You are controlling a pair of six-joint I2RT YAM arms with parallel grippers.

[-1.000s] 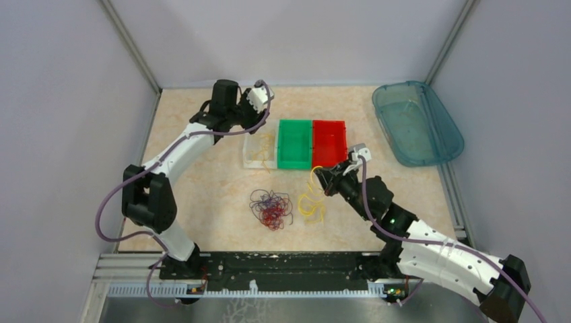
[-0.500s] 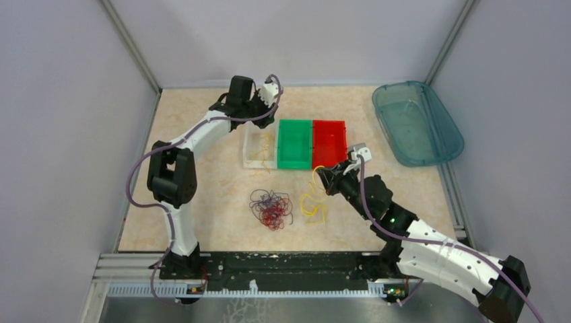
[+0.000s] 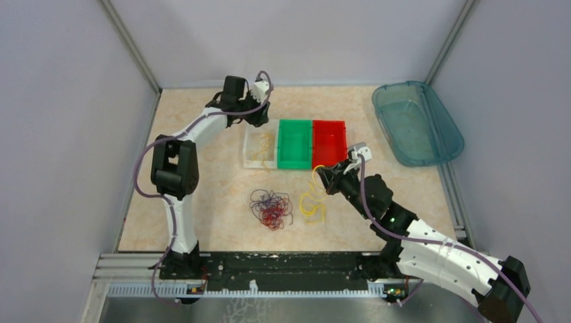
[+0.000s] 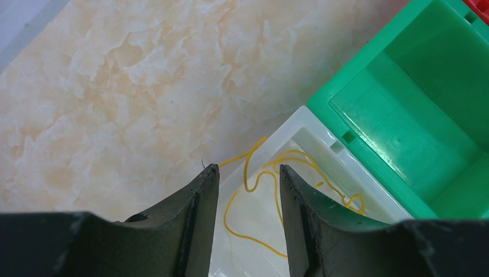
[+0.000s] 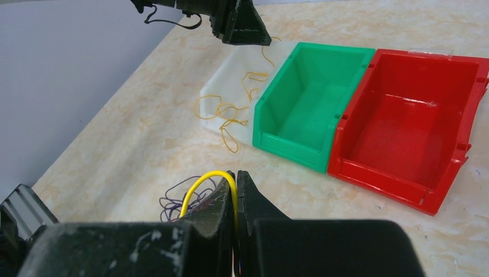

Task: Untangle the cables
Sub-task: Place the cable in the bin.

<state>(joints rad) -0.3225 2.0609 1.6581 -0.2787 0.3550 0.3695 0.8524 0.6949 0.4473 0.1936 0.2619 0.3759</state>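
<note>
Left arm (image 3: 195, 131) and right arm (image 3: 438, 256) are white with black joints; thick purple cords (image 3: 136, 178) trail along them; the fingers (image 4: 196, 219) black, scuffed.

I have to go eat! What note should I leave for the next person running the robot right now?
Left claw: open, holding nothing, over the far end of the white bin.
Right claw: shut on a yellow wire; the rest of the yellow bunch hangs below it.
Done: some yellow wires are in the white bin.
Left: the red and dark tangle sits on the table, not sorted. The green bin and red bin are empty.
</note>
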